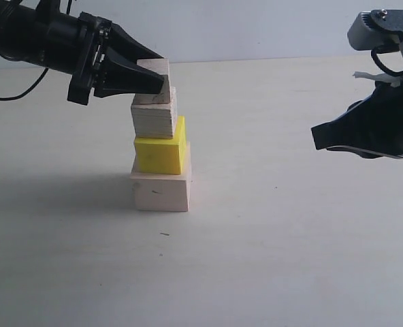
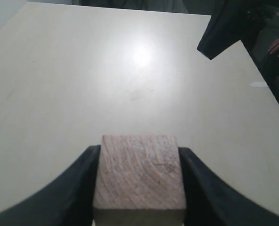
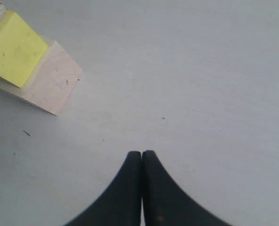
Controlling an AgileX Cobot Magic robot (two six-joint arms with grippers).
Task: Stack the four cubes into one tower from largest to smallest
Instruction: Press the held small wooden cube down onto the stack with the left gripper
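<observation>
A tower stands left of centre: the large pale wood cube (image 1: 161, 192) at the bottom, the yellow cube (image 1: 160, 154) on it, the medium wood cube (image 1: 154, 116) above that. The small wood cube (image 1: 156, 75) sits at the top, slightly tilted, with my left gripper (image 1: 152, 78) shut on it; in the left wrist view the small cube (image 2: 139, 176) fills the gap between both black fingers. My right gripper (image 1: 318, 136) hovers far to the right, shut and empty. Its wrist view shows the closed fingertips (image 3: 142, 155), with the yellow cube (image 3: 14, 47) and the large cube (image 3: 52, 87) off to one side.
The pale tabletop (image 1: 276, 245) stretches around the tower. The right arm's grey housing (image 1: 382, 30) hangs at the upper right, and the right gripper (image 2: 226, 28) shows dark at the far edge of the left wrist view.
</observation>
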